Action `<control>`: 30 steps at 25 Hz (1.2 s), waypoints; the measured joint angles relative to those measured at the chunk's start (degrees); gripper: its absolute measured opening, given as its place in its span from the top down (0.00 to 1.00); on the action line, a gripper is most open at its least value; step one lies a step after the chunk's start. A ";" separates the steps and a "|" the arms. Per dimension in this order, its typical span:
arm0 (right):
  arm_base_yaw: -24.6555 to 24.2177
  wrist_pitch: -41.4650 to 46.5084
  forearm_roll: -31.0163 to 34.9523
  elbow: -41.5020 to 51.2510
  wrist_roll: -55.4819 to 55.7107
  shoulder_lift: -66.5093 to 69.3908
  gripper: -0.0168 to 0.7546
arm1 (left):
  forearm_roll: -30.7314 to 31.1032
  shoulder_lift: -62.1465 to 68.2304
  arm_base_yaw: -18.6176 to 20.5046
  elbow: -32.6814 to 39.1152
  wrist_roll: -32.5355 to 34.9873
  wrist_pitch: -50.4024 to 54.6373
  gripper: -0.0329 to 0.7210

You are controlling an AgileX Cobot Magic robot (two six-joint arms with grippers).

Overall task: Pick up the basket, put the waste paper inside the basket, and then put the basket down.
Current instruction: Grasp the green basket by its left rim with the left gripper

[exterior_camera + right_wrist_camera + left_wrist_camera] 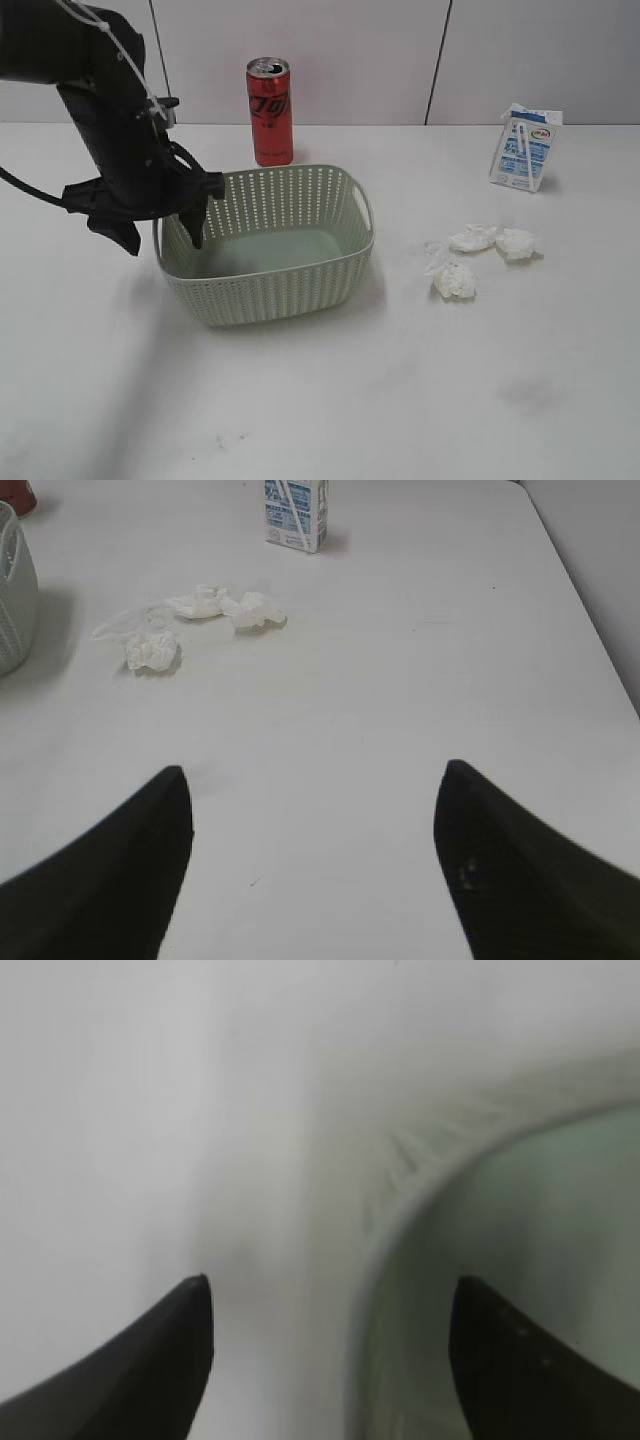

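1. A pale green slotted basket [268, 243] stands upright on a white table [320, 400], left of the table's middle. Its inside shows only a bare floor.
2. The left gripper [160, 232], black and pointing down, hangs at the basket's left end. Its jaws are spread wide and straddle the rim: one finger sits outside the wall, the other just inside it.
3. In the left wrist view, the curved basket rim [400, 1220] runs between the two dark fingertips [185, 1360], blurred from closeness. Whether either finger touches the wall cannot be told.
4. The waste paper [480, 255], three small crumpled white wads, lies on the table to the right of the basket, apart from it. The wads sit close together in a loose cluster.
5. A red drink can [270, 110] stands upright behind the basket, near the back wall.
6. A blue-and-white carton [525, 148] stands at the far right, behind the paper wads.
7. The right gripper [310, 870] appears only in its own wrist view, jaws wide apart and holding nothing, above bare table well short of the wads [185, 620].
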 joint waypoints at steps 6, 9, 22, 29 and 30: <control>0.00 0.00 0.00 0.00 0.00 0.00 0.24 | -1.21 1.31 0.00 0.00 -2.64 1.94 0.41; 0.00 0.00 0.00 0.00 0.00 0.00 0.24 | -2.18 1.69 0.00 -0.11 -2.88 1.99 0.51; 0.00 0.00 0.00 0.00 0.00 0.00 0.24 | -3.22 1.62 0.00 -0.51 -3.38 2.47 0.97; 0.00 0.00 0.00 0.00 0.00 0.00 0.24 | -2.96 -2.47 0.00 -0.51 -2.95 4.35 0.98; 0.00 0.00 0.00 0.00 0.00 0.00 0.24 | -2.89 -3.52 -0.12 -0.51 -2.35 4.45 0.98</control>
